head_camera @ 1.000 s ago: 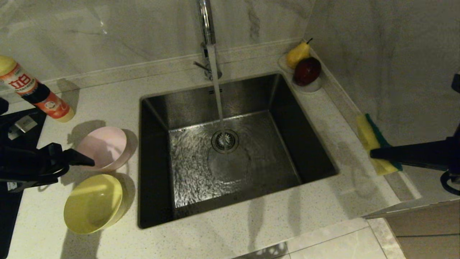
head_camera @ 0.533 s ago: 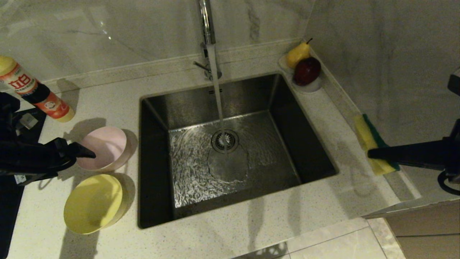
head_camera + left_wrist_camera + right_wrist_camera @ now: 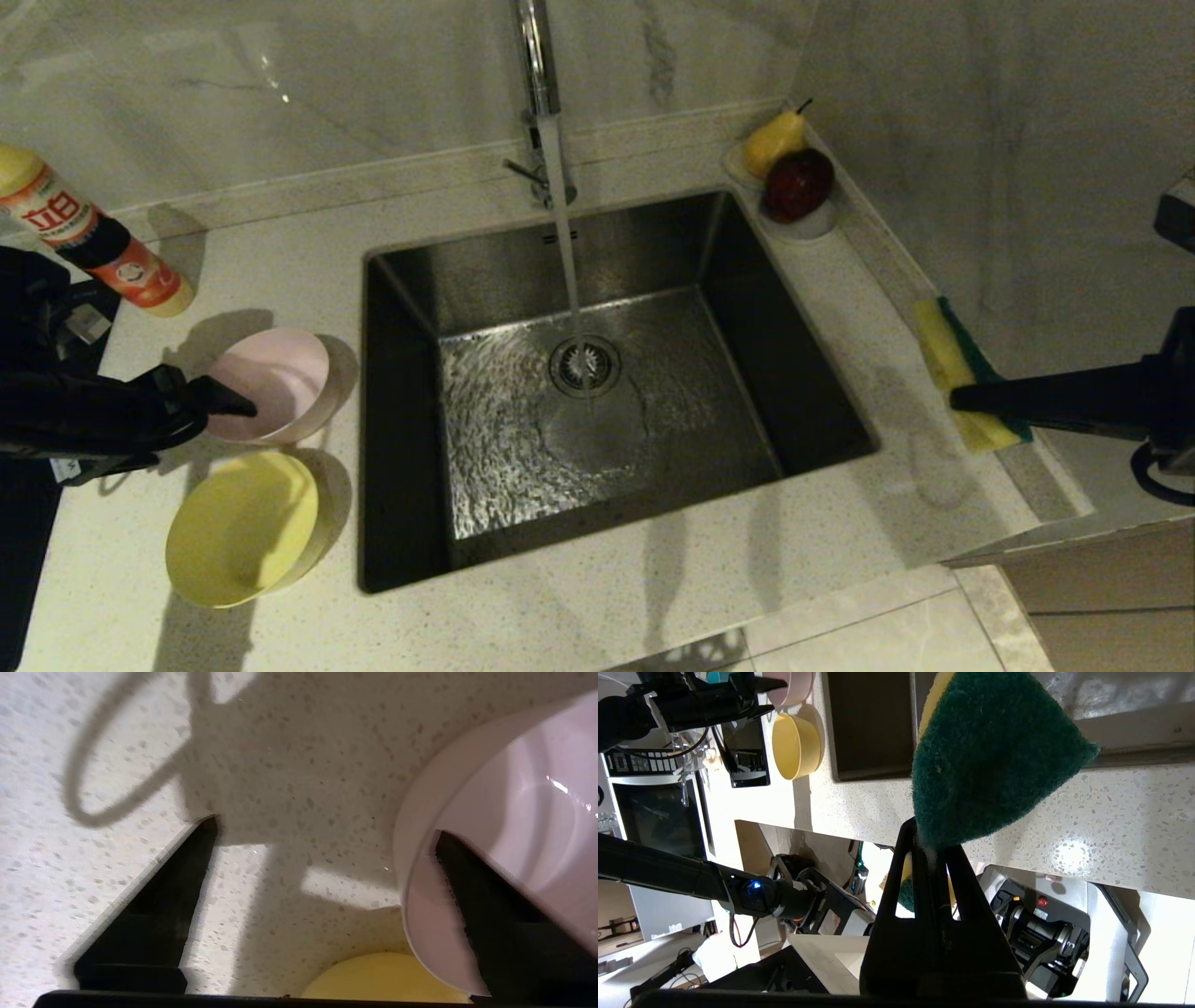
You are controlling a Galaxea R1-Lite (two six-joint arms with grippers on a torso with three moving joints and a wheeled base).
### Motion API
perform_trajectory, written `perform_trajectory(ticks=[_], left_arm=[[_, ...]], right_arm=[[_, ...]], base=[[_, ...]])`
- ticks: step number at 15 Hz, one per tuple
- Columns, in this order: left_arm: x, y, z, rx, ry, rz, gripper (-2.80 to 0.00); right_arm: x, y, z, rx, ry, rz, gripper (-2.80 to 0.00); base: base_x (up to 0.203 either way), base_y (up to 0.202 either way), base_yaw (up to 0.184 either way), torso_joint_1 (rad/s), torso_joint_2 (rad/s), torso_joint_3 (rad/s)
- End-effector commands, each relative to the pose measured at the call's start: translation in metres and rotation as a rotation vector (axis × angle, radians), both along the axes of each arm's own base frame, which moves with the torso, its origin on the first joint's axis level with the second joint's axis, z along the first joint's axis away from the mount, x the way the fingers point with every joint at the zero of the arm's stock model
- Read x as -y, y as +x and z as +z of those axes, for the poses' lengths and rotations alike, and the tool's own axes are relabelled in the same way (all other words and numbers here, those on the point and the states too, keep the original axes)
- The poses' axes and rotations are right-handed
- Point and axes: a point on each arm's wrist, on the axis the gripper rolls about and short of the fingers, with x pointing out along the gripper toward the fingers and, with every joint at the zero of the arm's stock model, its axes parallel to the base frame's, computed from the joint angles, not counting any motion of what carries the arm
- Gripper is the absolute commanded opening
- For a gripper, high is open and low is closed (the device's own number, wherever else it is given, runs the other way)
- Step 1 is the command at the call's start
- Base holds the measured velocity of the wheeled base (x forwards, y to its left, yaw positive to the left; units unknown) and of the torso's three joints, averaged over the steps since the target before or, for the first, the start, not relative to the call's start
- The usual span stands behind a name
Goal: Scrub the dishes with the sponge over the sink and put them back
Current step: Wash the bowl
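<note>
Left gripper [image 3: 224, 403] nearer pink bowl [image 3: 271, 383], 2 bowls, 1 sponge [image 3: 962, 364]

The left arm reaches in level from the left edge, its pincer [image 3: 327, 830] spread wide with one finger [image 3: 472, 891] inside the pink bowl [image 3: 271, 383] and the other outside it, seemingly near the tabletop [image 3: 289, 788]. The right arm stretches in level from the right edge, its pincer [image 3: 931, 847] clamped tight on the sponge [image 3: 994, 751], fingers pressed together.
</note>
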Motion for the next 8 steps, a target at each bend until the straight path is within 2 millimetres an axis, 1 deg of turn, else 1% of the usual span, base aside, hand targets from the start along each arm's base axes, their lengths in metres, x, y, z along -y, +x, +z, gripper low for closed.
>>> perform_trajectory(ticks=[1,8], left_arm=[[-0.0005,0.0001,0.0018,0.005,0.001,0.006,-2.80],[-0.0004,-0.0002,0.0069,0.023,-0.002,0.017,-2.80]], right_arm=[[0.0012,-0.0034,0.0008,0.004,0.005,0.002,-2.80],[0.0025,-0.0074,0.0010,0.009,0.009,0.005,-2.80]], base=[[0.000,0.000,0.000,0.000,0.00,0.000],[0.000,0.000,0.000,0.000,0.00,0.000]])
